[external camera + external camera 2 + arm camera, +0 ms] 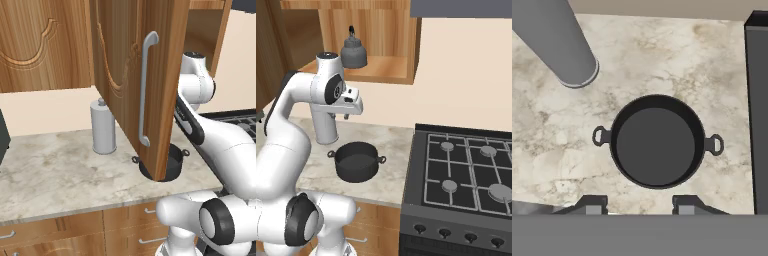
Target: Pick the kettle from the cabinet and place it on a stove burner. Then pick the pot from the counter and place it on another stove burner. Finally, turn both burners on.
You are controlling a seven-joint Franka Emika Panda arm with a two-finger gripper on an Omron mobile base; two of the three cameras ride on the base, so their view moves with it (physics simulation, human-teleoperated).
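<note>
The kettle (pixel 354 51) stands upright on the shelf of the open cabinet (pixel 387 70), toward the shelf's left part and back from its front edge; its arched handle rises straight up, and which way its spout points cannot be told. The cabinet's door (pixel 131 80) is swung wide, its long silver bar handle (pixel 146 89) vertical. The pot (pixel 657 147) sits mouth-up on the counter (pixel 662 55), near the counter's front edge and close to the end that meets the stove (pixel 466 185). In the hand view its two loop handles lie on a line running left to right across the picture, roughly along the counter's length, one loop toward the stove and one away. A tall grey canister (pixel 103 129) stands upright behind it, nearer the back wall, well apart from the pot. The gripper (pixel 640 205) hangs high above the pot, pointing straight down at it, level with the gap between counter and cabinet shelf. Its jaws stand partly apart with clear space between the fingertips (pixel 592 204); they hold nothing and touch nothing.
</note>
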